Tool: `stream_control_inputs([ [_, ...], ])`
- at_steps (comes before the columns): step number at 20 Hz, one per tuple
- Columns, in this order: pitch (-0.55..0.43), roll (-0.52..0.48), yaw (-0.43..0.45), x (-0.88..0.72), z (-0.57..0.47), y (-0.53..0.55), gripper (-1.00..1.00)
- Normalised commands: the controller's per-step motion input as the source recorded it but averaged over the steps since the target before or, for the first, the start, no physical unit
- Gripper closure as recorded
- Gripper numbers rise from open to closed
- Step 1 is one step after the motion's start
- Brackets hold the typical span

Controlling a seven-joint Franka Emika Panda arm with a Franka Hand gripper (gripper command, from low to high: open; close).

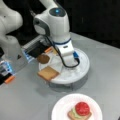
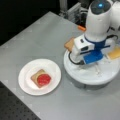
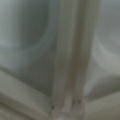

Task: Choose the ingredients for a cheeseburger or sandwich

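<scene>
**Front views: half-built sandwich waiting on the plate**

Both front views are showing the sandwich (image 1: 79,112), a toast base with green lettuce and a red tomato round on top, sitting on the white paper plate (image 2: 26,85). At the divided white tray (image 1: 82,72), a toast square (image 1: 47,73) is lying at 9 o'clock, a dark brown patty (image 1: 43,58) at 10. The gripper (image 2: 92,58) is reaching down into the tray; its fingers are hiding behind the wrist, so I cannot tell their opening.
</scene>
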Motion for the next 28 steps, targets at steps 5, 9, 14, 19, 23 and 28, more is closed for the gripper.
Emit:
stream_control_inputs([
  [5,0.142,0.110,0.175,0.12,0.03,0.15,-1.00],
  [9,0.150,0.115,0.118,0.10,0.05,0.14,-1.00],
  [14,0.130,0.073,-0.133,0.01,0.14,0.15,-1.00],
  [19,0.091,0.028,-0.228,-0.03,0.21,0.16,-1.00],
  [23,0.077,0.026,-0.172,-0.03,0.16,0.12,-1.00],
  [28,0.087,0.019,-0.197,-0.08,0.19,0.12,-1.00],
])
